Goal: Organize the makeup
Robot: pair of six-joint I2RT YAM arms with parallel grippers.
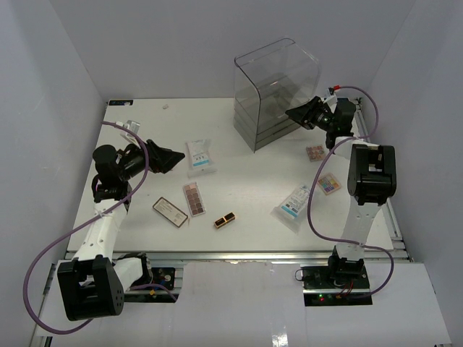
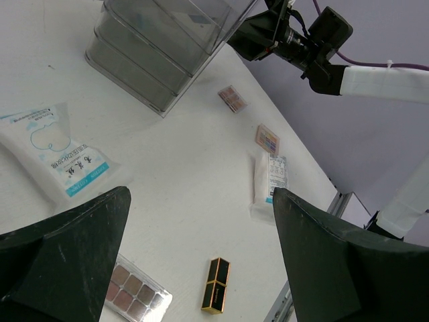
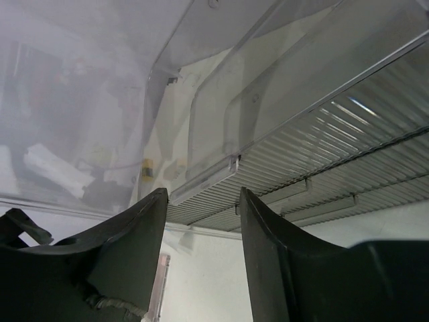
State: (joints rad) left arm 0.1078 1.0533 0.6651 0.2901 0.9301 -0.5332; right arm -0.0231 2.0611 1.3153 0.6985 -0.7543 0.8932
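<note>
Nearest the lens, the left arm base (image 1: pixel 90 289) and right arm base (image 1: pixel 340 278) sit at the near edge of the worktop (image 1: pixel 246 181). Left jaws hang spread wide and empty over the left side, close to a white-blue sachet (image 1: pixel 199 155). Right jaws, at the far right, stand partly spread, framing the front lip of a drawer in the clear drawer box (image 1: pixel 275 94); no pinch shows.

All the makeup lies loose on the worktop. The brown palette (image 1: pixel 194 197) and lipstick (image 1: pixel 224 220) are near the centre. A second sachet (image 1: pixel 295 204), the multicoloured palette (image 1: pixel 328 183) and the pink palette (image 1: pixel 314 152) are on the right.

Likely trouble: that lip looks like thin, slick plastic, so a shallow bite could slip off. A pull might also drag the whole box toward the pink palette nearby instead of sliding the drawer.
</note>
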